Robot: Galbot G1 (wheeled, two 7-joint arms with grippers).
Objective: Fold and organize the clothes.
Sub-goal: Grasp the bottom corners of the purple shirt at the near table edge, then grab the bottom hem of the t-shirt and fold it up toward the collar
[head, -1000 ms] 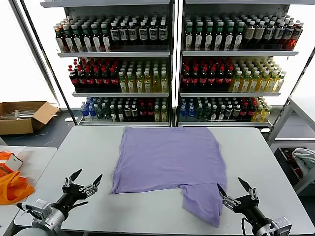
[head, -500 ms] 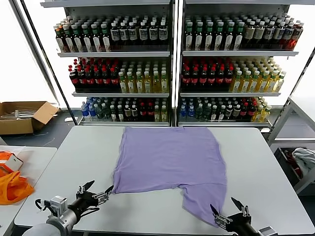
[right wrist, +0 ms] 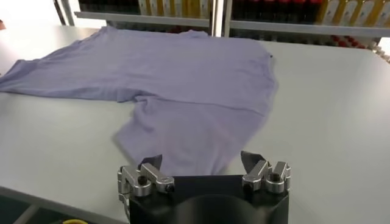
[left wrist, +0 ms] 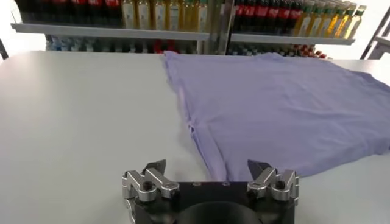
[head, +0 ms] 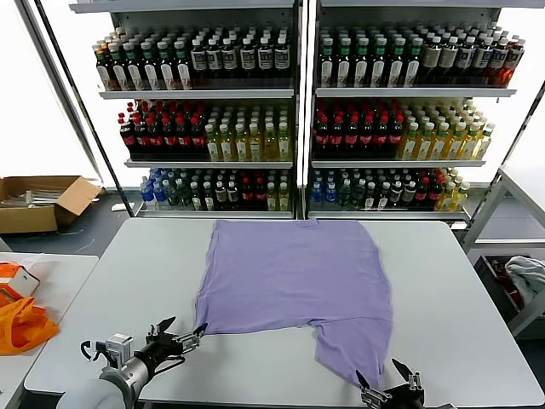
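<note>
T-shirt (head: 294, 285): lavender, lying flat on the white counter (head: 443, 273), plain side up with no print showing; its collar edge points to the right and one sleeve trails to the counter's near edge.

Left pincer (head: 181, 337): low over the counter just beside the T-shirt's near-left hem corner, fingers spread wide with nothing between them. In the left wrist view the pincer (left wrist: 207, 175) has the T-shirt (left wrist: 280, 109) edge lying in the gap between its open tips, without clamping it.

Right pincer (head: 385, 385): at the counter's near edge, right at the T-shirt's trailing sleeve, fingers wide apart and empty. In the right wrist view the pincer (right wrist: 202, 165) has the T-shirt (right wrist: 177, 67) sleeve running up to the space between its tips.

Orange fabric (head: 24, 325): on a second counter, well to the left of the T-shirt.

Cardboard box (head: 41, 201): on the floor, far left of the T-shirt.

Grey-white cloth (head: 526, 277): in a bin, well to the right of the T-shirt.
</note>
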